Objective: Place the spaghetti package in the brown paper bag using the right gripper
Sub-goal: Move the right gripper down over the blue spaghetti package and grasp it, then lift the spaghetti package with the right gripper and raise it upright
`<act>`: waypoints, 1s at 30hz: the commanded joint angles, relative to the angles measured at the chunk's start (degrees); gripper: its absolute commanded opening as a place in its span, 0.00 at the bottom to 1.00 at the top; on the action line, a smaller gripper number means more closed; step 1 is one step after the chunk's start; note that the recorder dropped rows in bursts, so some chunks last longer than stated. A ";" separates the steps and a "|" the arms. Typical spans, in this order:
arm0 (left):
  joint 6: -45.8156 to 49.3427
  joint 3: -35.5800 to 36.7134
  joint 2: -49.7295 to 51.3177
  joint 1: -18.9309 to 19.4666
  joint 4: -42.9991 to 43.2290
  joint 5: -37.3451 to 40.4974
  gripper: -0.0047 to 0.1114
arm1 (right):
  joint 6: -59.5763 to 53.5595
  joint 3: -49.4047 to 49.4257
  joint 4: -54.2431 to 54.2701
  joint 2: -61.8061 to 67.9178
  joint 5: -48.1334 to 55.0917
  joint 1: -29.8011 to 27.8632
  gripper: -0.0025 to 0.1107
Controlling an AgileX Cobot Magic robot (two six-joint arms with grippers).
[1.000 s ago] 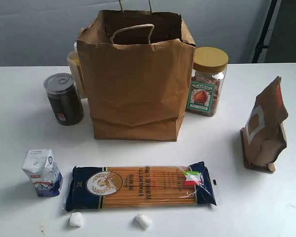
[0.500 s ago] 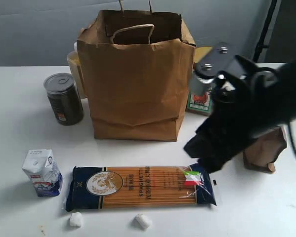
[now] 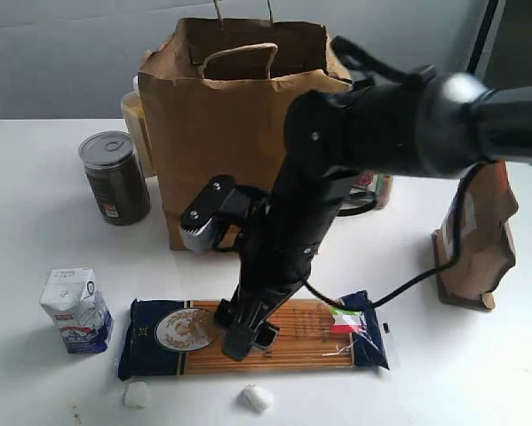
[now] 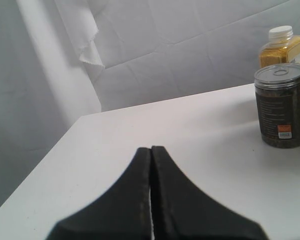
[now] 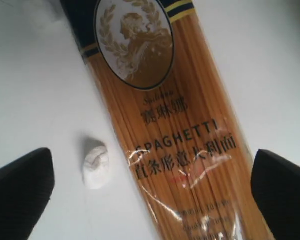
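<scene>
The right gripper (image 3: 245, 337), spread wide, is positioned directly over the spaghetti package (image 3: 310, 342), long axis laid left-right on the table (image 3: 479, 373).

The spaghetti package (image 5: 155, 100) read "SPAGHETTI" in dark capitals, with Chinese characters above and below it, directly beneath the right gripper (image 5: 151, 187), between its spread fingers.

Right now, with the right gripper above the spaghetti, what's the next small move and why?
Probably ease the right gripper straight down, then close. Its fingers stand wide open on either side of the spaghetti package, which lies flat on the table and is not yet gripped. A small white lump sits between one finger and the pack, so watch it.
</scene>
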 commanded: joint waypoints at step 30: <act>-0.21 0.27 0.13 -0.10 -0.24 -0.56 0.04 | 6.37 -2.06 -8.63 7.66 -6.18 4.73 0.02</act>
